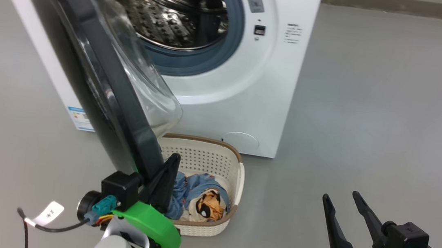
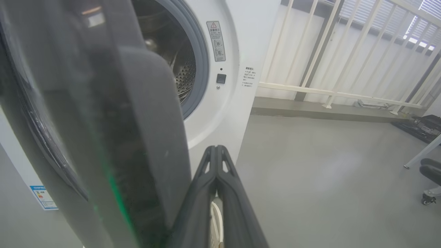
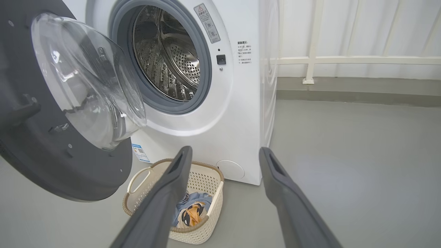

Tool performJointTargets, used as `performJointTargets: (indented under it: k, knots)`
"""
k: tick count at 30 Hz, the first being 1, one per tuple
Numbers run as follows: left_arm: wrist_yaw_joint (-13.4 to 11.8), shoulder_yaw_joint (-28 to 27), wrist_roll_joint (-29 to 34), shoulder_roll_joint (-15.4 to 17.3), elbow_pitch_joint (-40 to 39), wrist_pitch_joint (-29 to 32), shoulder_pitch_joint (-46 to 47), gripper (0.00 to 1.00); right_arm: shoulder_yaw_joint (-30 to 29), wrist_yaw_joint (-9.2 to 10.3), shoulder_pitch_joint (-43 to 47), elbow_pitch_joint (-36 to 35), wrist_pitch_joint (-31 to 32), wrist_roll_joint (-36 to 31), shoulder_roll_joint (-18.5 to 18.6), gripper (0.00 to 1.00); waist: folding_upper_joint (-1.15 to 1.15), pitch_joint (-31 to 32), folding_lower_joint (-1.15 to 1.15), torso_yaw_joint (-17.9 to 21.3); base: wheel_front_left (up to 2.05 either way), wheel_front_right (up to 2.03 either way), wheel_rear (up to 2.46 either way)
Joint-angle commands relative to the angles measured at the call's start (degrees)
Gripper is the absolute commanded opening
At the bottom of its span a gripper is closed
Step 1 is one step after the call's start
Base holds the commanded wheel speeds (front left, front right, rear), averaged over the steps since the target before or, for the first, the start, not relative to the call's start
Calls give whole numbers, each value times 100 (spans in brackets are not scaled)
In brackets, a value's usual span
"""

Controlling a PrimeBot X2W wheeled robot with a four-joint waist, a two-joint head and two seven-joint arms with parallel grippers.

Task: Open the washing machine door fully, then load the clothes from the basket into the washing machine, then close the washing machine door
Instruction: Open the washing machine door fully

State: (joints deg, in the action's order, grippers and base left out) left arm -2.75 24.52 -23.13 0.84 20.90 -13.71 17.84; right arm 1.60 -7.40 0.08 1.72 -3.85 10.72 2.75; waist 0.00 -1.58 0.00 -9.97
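We are looking down at the washing machine, whose steel drum is lying open to us. The washing machine door is hanging partly open, swung out toward us at the left, with its lower edge over the basket on the floor. The clothes are sitting bunched inside that basket.

We are judging the door to be stiff and fairly heavy, turning only on its hinge. Its glossy black rim is likely slippery, so pushing is looking safer than pinching. The best place is the free edge of the rim, far from the hinge, keeping off the clear glass bowl. The clothes are looking soft, light and floppy; a deep pinch into the top of the bundle should lift them.

The left gripper is holding its 2 fingers pressed together with nothing between them, lying right against the door's lower free edge; we cannot tell whether they are truly touching. The right gripper is hovering low at the right, its fingers spread wide, holding and touching nothing.
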Motion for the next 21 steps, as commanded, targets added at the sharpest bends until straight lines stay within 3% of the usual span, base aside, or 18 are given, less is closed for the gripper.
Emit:
performJointTargets:
  k: [1,21]
  knots:
    - [-116,-345,-82,277,-79,-53,126,0,170,-9,-74,-170,1,37,13,100,0,53,0,-100,0,0,0]
    - [-248,-272,-155,403,-366,86,-146,0,153,-9,9,-121,-33,130,13,100,0,165,0,-944,0,0,0]
